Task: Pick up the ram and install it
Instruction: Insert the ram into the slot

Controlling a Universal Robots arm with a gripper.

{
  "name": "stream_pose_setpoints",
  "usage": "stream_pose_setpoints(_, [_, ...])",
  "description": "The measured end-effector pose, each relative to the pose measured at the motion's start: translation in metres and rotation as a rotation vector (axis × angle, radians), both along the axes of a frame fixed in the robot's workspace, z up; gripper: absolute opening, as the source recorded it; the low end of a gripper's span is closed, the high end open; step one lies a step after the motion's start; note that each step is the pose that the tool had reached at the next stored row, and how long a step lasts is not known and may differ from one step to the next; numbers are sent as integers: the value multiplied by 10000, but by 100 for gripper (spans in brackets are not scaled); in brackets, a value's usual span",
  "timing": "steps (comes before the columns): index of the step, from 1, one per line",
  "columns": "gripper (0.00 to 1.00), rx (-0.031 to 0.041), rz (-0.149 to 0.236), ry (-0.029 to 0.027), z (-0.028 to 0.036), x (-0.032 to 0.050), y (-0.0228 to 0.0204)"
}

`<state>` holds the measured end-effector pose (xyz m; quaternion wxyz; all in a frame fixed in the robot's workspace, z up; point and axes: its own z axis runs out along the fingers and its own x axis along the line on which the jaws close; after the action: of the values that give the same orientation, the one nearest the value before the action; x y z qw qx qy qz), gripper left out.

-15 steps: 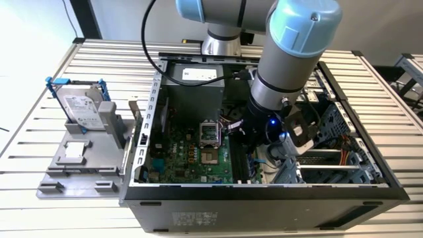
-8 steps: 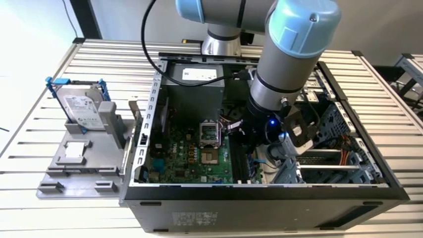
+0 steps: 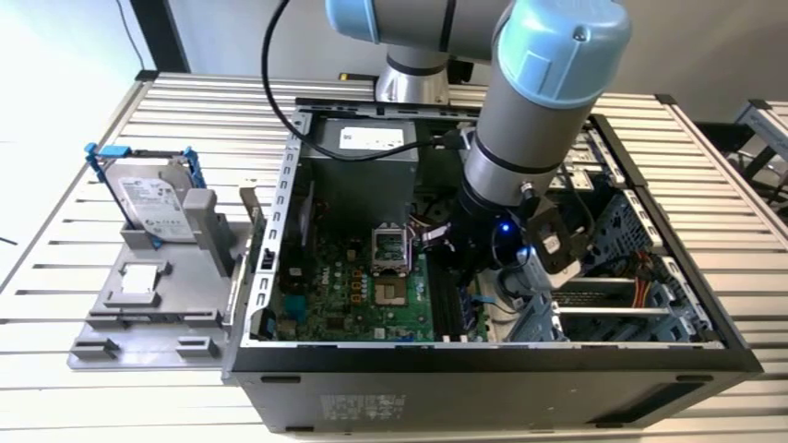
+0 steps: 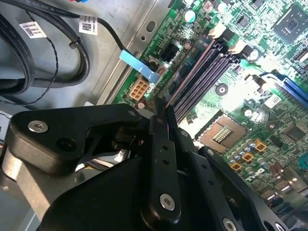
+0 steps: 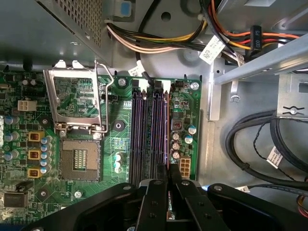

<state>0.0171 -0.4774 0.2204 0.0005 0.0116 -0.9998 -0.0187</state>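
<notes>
In the exterior view the gripper is low inside the open computer case, above the motherboard. In both wrist views its fingers are narrow, clamped on the ram, which stands on edge in the memory slot nearest the board's edge.

Making out no word, number or brand with any certainty anywhere. Finding printed white tags with bar codes hanging on the black cables in the second wrist view and on the wire bundle in the first wrist view, plus white marks on a black plug, all too fine to read. Spotting, in the exterior view, a white label on the hard drive, a white sticker on the power supply and a grey sticker on the computer case, each staying illegible.
</notes>
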Motion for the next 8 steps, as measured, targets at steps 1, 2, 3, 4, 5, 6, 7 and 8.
stream_pose_setpoints(1, [0,2,-1,-1,-5,0,0])
stream_pose_setpoints(2, [0,1,-6,0,-10,0,0])
stream_pose_setpoints(3, [0,-1,-10,0,-16,0,0])
stream_pose_setpoints(4, [0,-1,-15,0,-20,0,0])
stream_pose_setpoints(5, [0,-2,-21,1,-26,0,0])
stream_pose_setpoints(6, [0,-1,-27,1,-33,-1,1])
stream_pose_setpoints(7, [0,-2,-32,1,-39,-1,1])
stream_pose_setpoints(8, [0,-3,-34,1,-39,-1,1])
